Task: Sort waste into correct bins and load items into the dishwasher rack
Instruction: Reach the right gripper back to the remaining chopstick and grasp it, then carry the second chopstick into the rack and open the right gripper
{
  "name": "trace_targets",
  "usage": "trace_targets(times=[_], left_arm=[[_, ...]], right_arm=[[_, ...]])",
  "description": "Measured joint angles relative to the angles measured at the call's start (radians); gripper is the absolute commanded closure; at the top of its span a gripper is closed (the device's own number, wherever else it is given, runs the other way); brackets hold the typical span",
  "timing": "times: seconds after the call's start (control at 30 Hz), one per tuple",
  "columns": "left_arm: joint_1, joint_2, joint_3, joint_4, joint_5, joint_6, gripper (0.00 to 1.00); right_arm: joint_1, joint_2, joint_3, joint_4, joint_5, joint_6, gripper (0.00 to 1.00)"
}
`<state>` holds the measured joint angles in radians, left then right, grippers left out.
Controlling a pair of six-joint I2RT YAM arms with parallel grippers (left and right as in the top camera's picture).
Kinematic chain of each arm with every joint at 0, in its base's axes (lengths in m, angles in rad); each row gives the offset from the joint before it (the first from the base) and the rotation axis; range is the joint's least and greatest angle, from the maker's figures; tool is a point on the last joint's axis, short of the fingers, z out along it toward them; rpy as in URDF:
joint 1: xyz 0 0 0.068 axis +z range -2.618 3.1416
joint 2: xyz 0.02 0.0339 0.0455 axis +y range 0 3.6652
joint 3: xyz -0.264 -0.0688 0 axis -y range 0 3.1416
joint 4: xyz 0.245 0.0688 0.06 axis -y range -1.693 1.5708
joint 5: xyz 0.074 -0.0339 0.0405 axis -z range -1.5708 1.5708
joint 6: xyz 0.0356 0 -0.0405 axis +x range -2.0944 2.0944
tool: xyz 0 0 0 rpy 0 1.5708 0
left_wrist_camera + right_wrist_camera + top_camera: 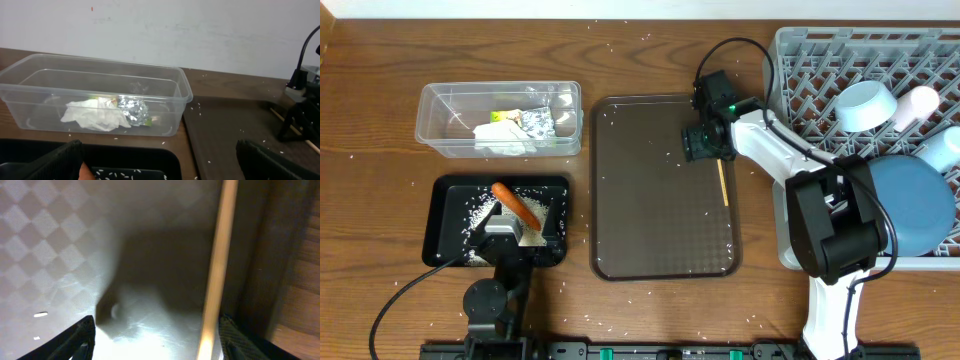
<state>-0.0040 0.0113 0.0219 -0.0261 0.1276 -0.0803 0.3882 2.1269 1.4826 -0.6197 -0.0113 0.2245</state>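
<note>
A brown wooden table [370, 80] fills nearly the whole overhead view. Its grain runs left to right, with darker streaks among warmer ones. Along the far edge a plain white wall [520, 8] meets the wood in a straight line. In the left wrist view this wall rises behind the table's far edge, pale, flat and faintly scuffed, with one small red mark [91, 8] high on the left. The light is soft and even, leaving only weak, blurred shadows on the tabletop.
</note>
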Motion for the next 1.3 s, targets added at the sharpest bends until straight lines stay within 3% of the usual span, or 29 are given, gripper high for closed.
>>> trace_targets(times=[0.07, 0.13, 0.2, 0.23, 0.63, 0.83, 1.1, 1.3], left_arm=[[0.000, 0.000, 0.000, 0.000, 0.000, 0.000, 0.02], [0.000, 0.000, 0.000, 0.000, 0.000, 0.000, 0.02], [0.000, 0.000, 0.000, 0.000, 0.000, 0.000, 0.02], [0.000, 0.000, 0.000, 0.000, 0.000, 0.000, 0.02], [0.000, 0.000, 0.000, 0.000, 0.000, 0.000, 0.02], [0.000, 0.000, 0.000, 0.000, 0.000, 0.000, 0.02], [0.000, 0.000, 0.000, 0.000, 0.000, 0.000, 0.02], [0.000, 0.000, 0.000, 0.000, 0.000, 0.000, 0.02]], right_arm=[[0.000, 0.001, 0.002, -0.005, 0.001, 0.002, 0.44], [0.000, 0.002, 0.003, -0.013, 0.002, 0.003, 0.64], [0.000, 0.002, 0.004, -0.021, -0.002, 0.014, 0.91], [0.000, 0.002, 0.004, -0.026, -0.008, 0.016, 0.99], [0.000, -0.003, 0.004, -0.053, -0.159, 0.063, 0.99], [-0.031, -0.143, 0.004, -0.058, -0.179, 0.077, 0.99], [-0.268, -0.483, 0.028, -0.056, -0.166, 0.030, 0.99], [-0.414, -0.511, 0.032, -0.120, -0.154, -0.028, 0.99]])
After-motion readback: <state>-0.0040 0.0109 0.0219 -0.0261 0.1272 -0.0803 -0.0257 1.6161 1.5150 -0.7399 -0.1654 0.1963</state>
